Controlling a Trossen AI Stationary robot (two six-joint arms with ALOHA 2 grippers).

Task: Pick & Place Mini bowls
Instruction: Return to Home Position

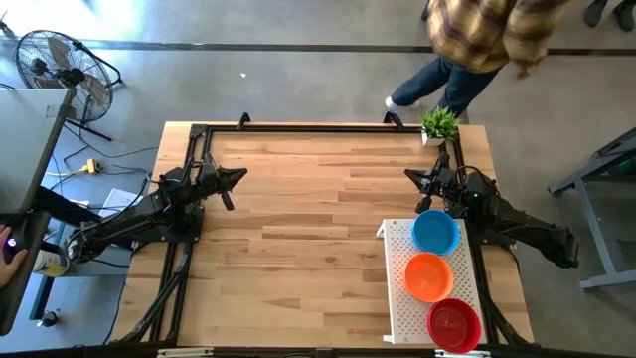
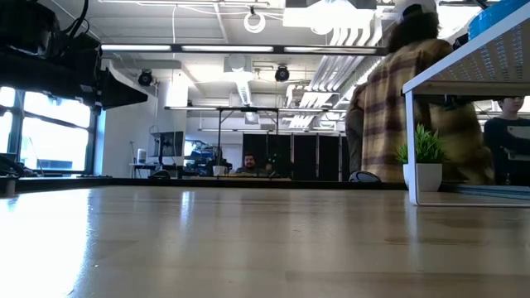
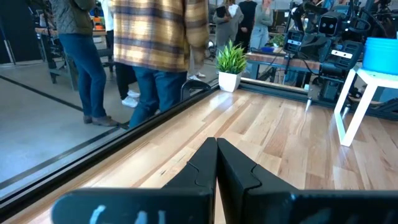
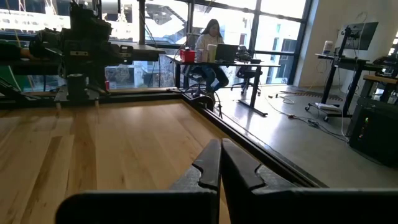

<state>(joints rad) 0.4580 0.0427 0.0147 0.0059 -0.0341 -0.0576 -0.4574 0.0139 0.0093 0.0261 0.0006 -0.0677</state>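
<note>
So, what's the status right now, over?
Left fingers, right fingers: shut, empty. Blue bowl, orange bowl, red bowl on white shelf. Plant off in corner.

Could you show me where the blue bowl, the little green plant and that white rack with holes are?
blue bowl [image 1: 435,232]: high view, the middle of its inside.
potted plant [image 1: 439,123]: high view, on its green leaves.
white perforated rack [image 1: 395,288]: high view, the bare strip along its edge.

A blue bowl [image 1: 435,232], orange bowl [image 1: 428,275], red bowl [image 1: 453,323]; white perforated tray [image 1: 396,298].
</note>
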